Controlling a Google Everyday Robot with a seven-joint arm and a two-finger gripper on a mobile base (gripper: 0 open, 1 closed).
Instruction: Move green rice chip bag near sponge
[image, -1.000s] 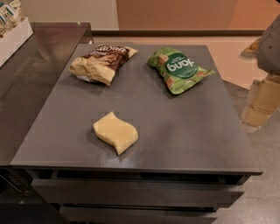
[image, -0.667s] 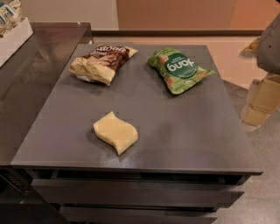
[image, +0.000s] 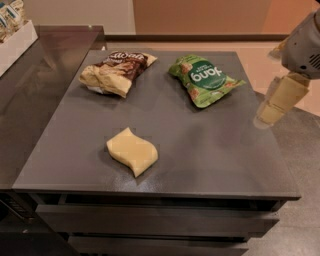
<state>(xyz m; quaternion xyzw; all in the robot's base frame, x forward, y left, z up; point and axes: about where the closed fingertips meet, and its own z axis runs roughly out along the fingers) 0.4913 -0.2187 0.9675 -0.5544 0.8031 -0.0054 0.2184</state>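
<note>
Hovering jaws hang right of crinkly green rice chip bag (image: 204, 79).

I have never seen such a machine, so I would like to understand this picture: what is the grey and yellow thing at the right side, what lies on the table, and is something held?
It is a robot with two arms; only the right arm's end shows. The pale part at the right is its gripper, a two-finger clamp, by the right edge of the grey table, holding nothing. One camera looks down on the table; where it is mounted is unknown. Three things lie apart: a green rice chip bag back right, a brown-and-cream snack bag back left, and a pale yellow sponge near the front.
</note>
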